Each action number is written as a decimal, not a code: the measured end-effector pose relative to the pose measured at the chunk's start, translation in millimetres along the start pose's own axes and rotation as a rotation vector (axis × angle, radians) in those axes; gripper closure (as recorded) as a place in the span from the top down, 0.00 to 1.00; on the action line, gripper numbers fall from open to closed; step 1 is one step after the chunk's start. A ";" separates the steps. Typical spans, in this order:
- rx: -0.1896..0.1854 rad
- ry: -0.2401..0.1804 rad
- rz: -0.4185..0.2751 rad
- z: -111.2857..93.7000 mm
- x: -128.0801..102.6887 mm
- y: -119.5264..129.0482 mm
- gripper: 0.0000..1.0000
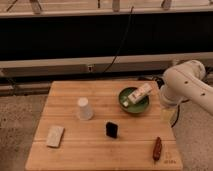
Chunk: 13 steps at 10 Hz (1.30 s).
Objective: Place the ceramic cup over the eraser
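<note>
The white ceramic cup (84, 108) stands upside down, narrow end up, left of the middle of the wooden table (75, 155). The black eraser (112, 129) stands a little in front and to the right of it, apart from it. My white arm (186, 86) comes in from the right. The gripper (167, 114) hangs at the table's right edge, just right of the green bowl and far from the cup and the eraser.
A green bowl (134, 103) with a pale packet (138, 93) in it sits at the back right. A grey-beige flat block (55, 135) lies at the front left. A reddish-brown stick (157, 148) lies at the front right. A dark wall and cable run behind.
</note>
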 end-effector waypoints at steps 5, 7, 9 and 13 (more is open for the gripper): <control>0.025 0.023 -0.130 -7.3 -66.7 -23.2 0.80; 0.030 0.035 -0.175 -8.9 -92.9 -30.9 0.80; 0.041 0.055 -0.234 -12.4 -129.9 -42.4 0.80; 0.048 0.080 -0.314 -11.1 -144.9 -55.9 0.80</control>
